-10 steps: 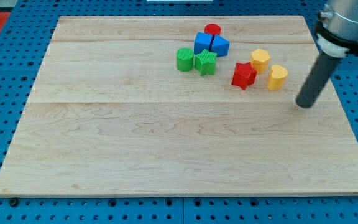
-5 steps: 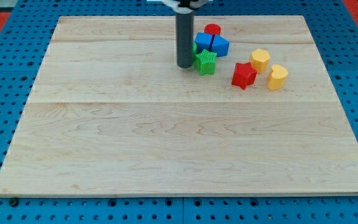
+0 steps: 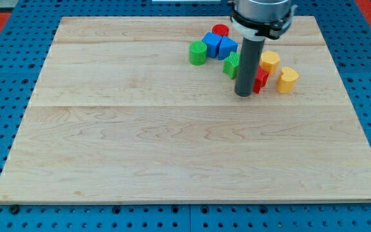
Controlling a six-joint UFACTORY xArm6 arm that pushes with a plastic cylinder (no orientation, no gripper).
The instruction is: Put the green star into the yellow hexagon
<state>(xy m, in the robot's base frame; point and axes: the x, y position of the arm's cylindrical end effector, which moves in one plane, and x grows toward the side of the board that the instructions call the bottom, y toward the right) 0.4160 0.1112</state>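
The green star (image 3: pixel 231 65) lies at the upper middle of the board, half hidden behind my rod. My tip (image 3: pixel 243 94) rests on the board just below and to the right of the star, touching or very near it. The yellow hexagon (image 3: pixel 270 62) sits to the right of the rod, a short gap from the star. A red star (image 3: pixel 260 78) lies between them, mostly hidden by the rod.
A green cylinder (image 3: pixel 198 53) stands at the left of the cluster. Two blue blocks (image 3: pixel 219 46) and a red cylinder (image 3: pixel 220 30) sit above the star. A second yellow block (image 3: pixel 288 79) lies at the right.
My rod moved from left of the green star to its lower right. The green star slid right toward the red star. The green cylinder shifted up and slightly right.
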